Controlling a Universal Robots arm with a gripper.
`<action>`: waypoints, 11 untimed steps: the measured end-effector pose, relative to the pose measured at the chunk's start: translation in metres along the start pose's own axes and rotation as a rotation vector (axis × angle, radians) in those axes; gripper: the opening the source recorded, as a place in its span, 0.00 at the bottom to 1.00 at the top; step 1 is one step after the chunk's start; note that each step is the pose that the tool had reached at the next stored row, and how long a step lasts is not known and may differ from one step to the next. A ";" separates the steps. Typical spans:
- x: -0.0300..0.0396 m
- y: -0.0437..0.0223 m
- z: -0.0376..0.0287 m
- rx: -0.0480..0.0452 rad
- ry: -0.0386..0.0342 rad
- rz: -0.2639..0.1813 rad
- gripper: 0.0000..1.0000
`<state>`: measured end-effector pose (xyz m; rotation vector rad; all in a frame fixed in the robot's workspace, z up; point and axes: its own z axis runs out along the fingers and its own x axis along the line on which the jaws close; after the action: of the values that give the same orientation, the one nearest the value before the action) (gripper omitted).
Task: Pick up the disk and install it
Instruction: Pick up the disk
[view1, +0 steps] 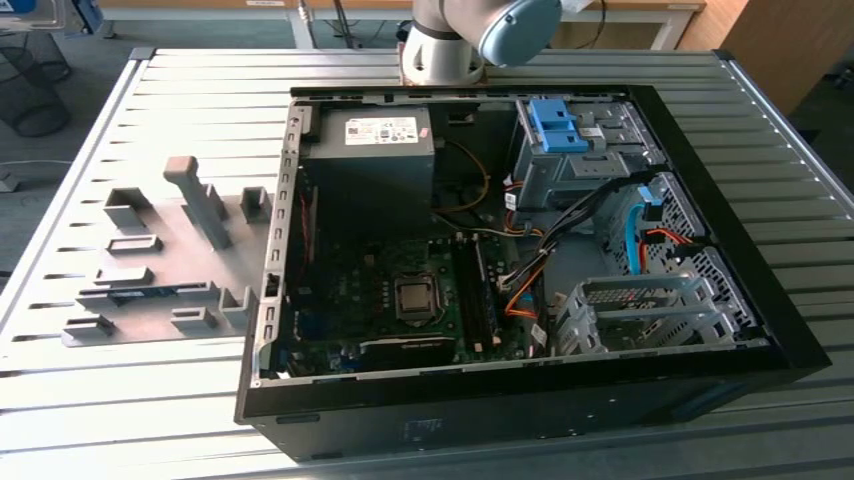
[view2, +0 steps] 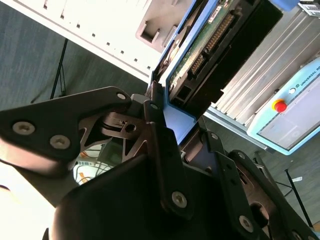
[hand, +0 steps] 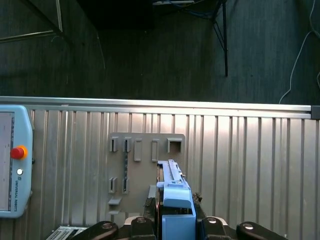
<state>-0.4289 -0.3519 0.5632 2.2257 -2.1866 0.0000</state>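
Closest to the lens in the second wrist view: the gripper (view2: 179, 119), black linkage. Its two fingers (view2: 160, 150) are drawn in narrow and clamped on the disk (view2: 210, 45) by the edges of its blue caddy (view2: 180, 120). The disk sticks out past the tips, edge-on between the fingers, w/ the green circuit side and connector row facing that camera. It hangs in the air, well apart from the counter (hand: 250, 160).

In the first wrist view, beyond the tips: a teach pendant (hand: 12, 160) off to one side of the gripper. A grey fixture plate (hand: 142, 170) lies straight ahead of the held caddy, then bare counter slats.

Exterior view, from its left: the same plate (view1: 160, 260), then the open PC case (view1: 534, 250), w/ a drive bay (view1: 567, 170) and its blue bracket (view1: 561, 125) toward the far corner. The arm (view1: 461, 40) stands behind the far wall.

Step in hand, as I judge it, is the carry, pick-up done and install not.

To do it well:
- Keep the clamp on the caddy rails, never the board.
- Hold the disk square so it can't twist in the fingers.
- Stay clear of the case walls and cables (view1: 534, 270).

Counts:
- 1 disk
- 1 caddy
- 1 gripper, 2 fingers
- 1 pendant
- 1 plate
- 1 case
- 1 blue bracket

Slots on the plate are several, but I can't fix the number.
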 end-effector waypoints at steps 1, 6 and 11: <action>0.0000 -0.0005 0.0000 0.0000 0.0000 0.000 0.37; 0.0001 -0.0046 -0.0002 -0.0002 0.0001 0.000 0.37; 0.0002 -0.0105 -0.0002 0.0000 0.0000 0.000 0.37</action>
<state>-0.4183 -0.3519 0.5632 2.2256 -2.1867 0.0000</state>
